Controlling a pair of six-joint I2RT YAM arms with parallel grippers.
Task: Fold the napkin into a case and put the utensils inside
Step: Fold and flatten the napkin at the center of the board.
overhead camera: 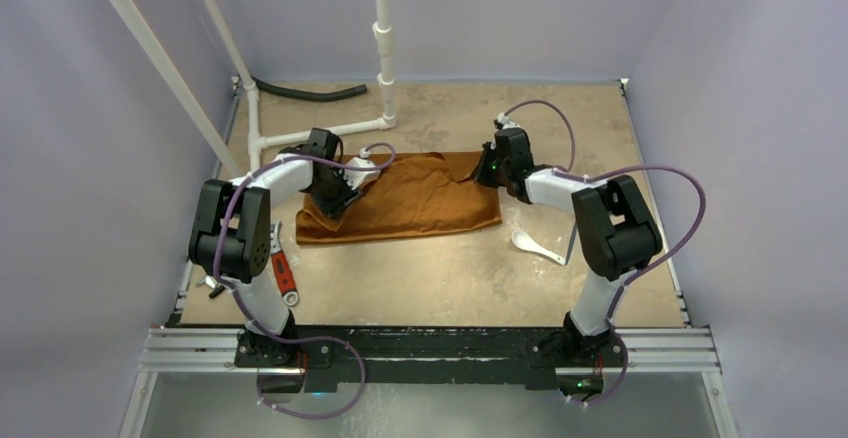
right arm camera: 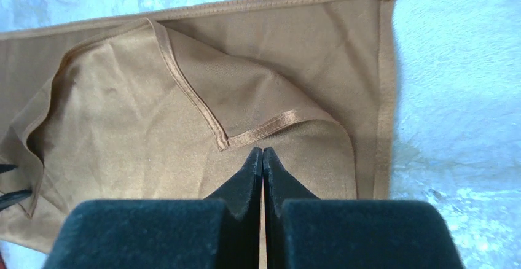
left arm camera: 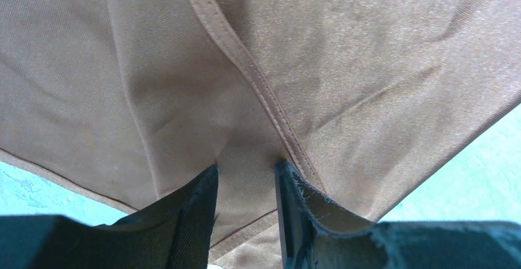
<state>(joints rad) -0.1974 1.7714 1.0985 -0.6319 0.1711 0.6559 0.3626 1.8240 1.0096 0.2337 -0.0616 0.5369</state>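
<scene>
**Now: napkin fold, mid-step**

Napkin lies part-folded on the desk, spoon near its right end. Left fingers pinch bunched cloth. Right fingers are pressed together at a turned-over corner. Judgement: carry both ends evenly and keep the hems aligned.

One fixed view from high behind; two wrist views close over the same napkin.

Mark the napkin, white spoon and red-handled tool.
napkin [overhead camera: 420, 198], top external view, cloth centre.
white spoon [overhead camera: 537, 249], top external view, handle.
red-handled tool [overhead camera: 283, 272], top external view, red handle.
</scene>
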